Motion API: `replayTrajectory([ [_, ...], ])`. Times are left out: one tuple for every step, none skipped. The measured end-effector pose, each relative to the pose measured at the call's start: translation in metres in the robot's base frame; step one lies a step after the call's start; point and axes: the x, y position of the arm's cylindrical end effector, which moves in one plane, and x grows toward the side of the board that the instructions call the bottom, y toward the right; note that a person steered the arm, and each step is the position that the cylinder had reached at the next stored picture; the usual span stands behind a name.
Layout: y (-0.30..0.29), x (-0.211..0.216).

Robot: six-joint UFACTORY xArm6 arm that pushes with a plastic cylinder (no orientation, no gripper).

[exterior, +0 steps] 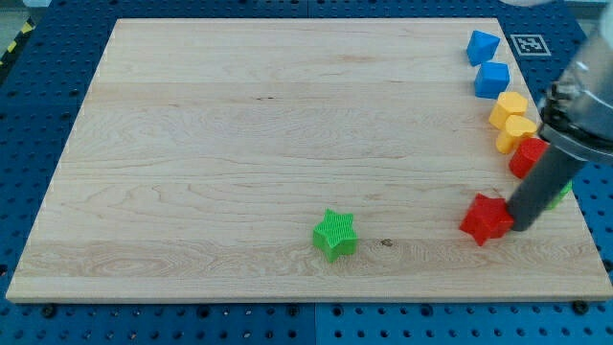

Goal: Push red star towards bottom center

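The red star [486, 218] lies on the wooden board [239, 144] at the lower right. My tip [522, 227] is at the star's right edge, touching or almost touching it. The dark rod rises from there up and to the right towards the arm body at the view's right edge.
A green star [335, 234] lies to the left of the red star, near the bottom centre. Along the right edge lie two blue blocks [484, 46] [492, 79], two yellow blocks [510, 108] [517, 132] and a red block [528, 156]. A green block [561, 193] is partly hidden behind the rod.
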Motion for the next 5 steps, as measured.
replayTrajectory([
  [-0.008, 0.000],
  [-0.012, 0.000],
  [0.002, 0.013],
  [0.000, 0.016],
  [-0.041, 0.007],
])
